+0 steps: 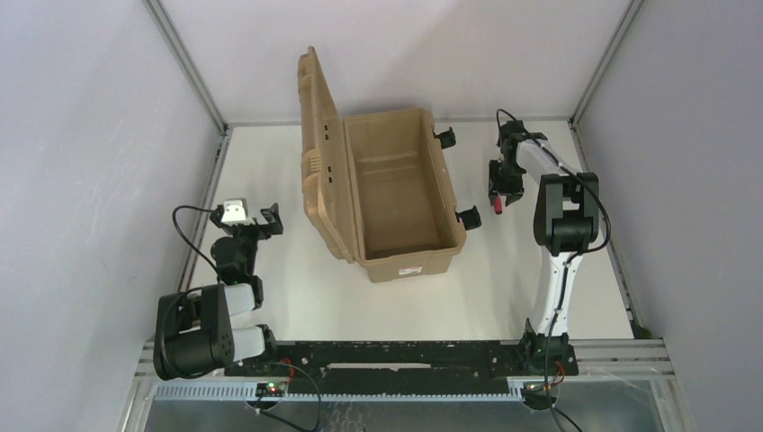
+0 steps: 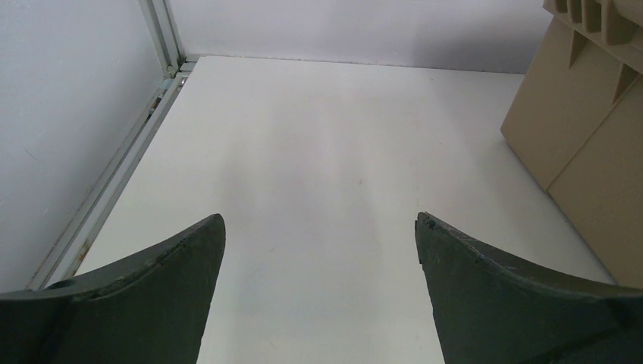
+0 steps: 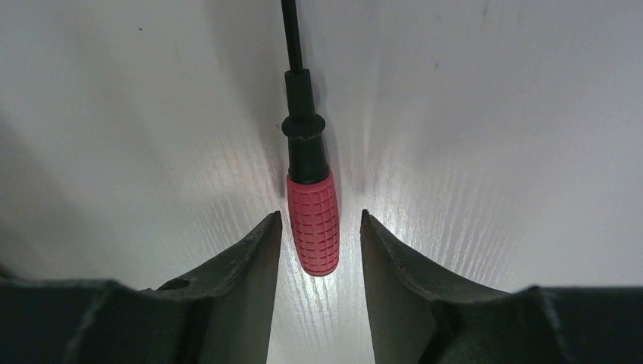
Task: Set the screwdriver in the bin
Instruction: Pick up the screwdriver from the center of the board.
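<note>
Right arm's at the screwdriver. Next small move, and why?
Probably close the right gripper on the screwdriver. Its red handle lies on the table between the fingers, with a gap visible beside it, so nothing looks gripped yet. Lifting toward the open bin comes after.

Mid-worktop (image 1: pixel 297 297): bin (image 1: pixel 409 267), lid (image 1: pixel 319 153) standing up along its left side. Right of bin, flat on worktop: screwdriver (image 3: pixel 312 227), handle between fingers of right pincer (image 3: pixel 318 220), shaft pointing away from wrist. Left of bin, well apart: left pincer (image 2: pixel 318 220).
</note>
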